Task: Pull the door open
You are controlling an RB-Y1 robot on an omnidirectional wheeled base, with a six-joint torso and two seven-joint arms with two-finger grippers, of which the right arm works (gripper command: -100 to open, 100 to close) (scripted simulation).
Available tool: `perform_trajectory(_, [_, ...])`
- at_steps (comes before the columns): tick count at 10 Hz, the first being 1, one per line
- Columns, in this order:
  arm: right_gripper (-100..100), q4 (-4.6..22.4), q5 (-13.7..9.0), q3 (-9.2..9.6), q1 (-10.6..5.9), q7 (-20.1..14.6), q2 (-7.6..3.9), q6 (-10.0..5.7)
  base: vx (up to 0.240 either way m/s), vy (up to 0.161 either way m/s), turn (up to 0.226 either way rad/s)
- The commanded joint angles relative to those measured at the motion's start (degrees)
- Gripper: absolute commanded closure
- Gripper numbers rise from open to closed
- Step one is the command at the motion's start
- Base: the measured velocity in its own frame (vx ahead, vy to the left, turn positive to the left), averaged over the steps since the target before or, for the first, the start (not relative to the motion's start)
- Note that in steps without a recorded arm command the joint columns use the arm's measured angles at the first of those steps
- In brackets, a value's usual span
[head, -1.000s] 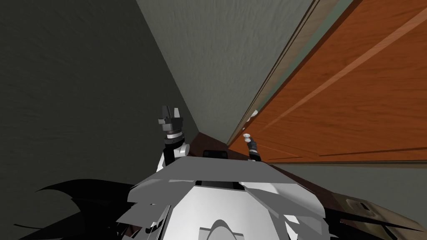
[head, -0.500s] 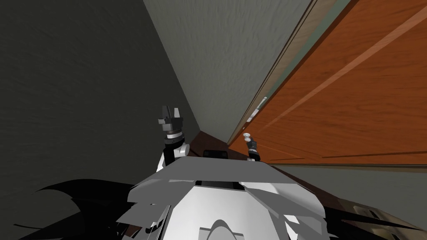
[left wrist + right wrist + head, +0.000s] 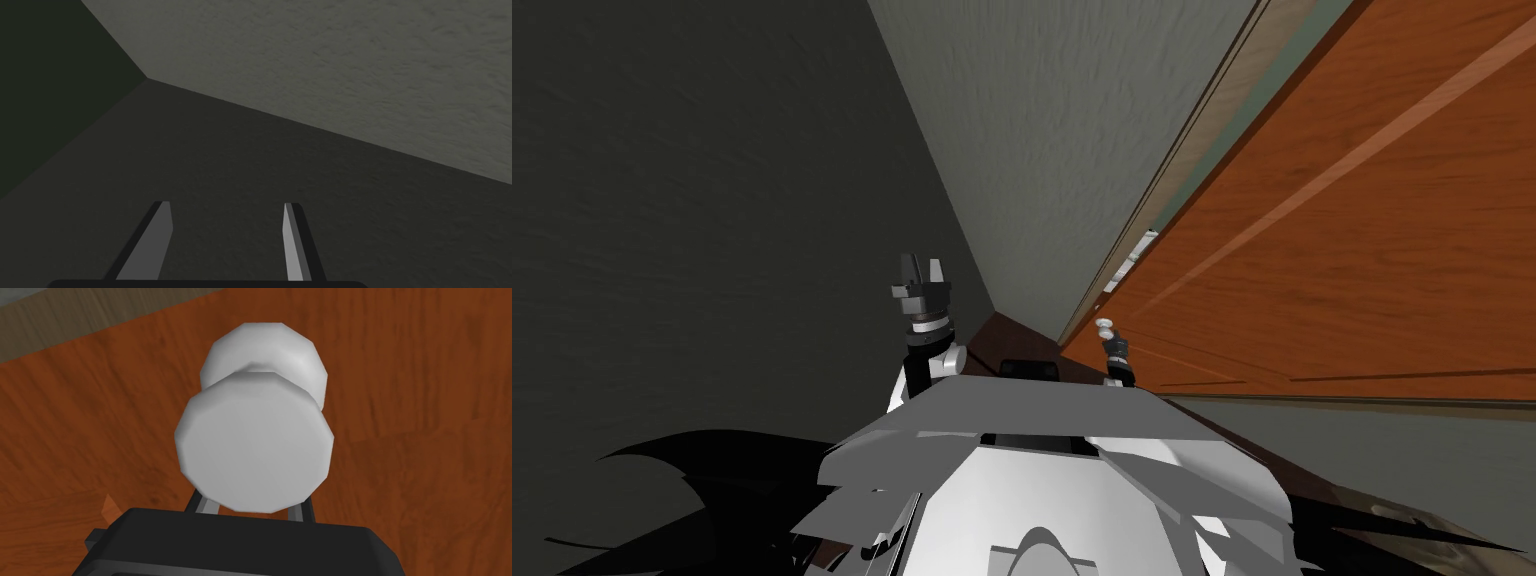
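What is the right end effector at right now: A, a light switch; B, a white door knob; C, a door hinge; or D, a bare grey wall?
B: in the right wrist view the white door knob sits directly ahead of the right end effector, with the brown door behind it.

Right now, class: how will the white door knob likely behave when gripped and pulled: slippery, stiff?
The knob looks smooth and rounded, so the jaws closed on it could slip off. It looks solid and stubby, unlikely to bend. The brown door looks broad, so probably heavy to swing.
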Motion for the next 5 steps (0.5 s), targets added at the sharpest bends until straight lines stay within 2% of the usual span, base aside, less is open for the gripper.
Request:
perform_trajectory(1, [100, -0.1, -0.6, 0.1, -0.85, -2.9, 0.13, -0.22, -0.063, -0.019, 0.085])
perform_trajectory(2, [100, 0.1, -1.1, 0.05, -1.24, -4.4, 0.21, 0.07, -0.088, -0.025, 0.131])
perform_trajectory(5, [100, 0.3, -1.7, 0.0, -1.62, -7.7, 0.3, 0.37, -0.06, -0.008, 0.056])
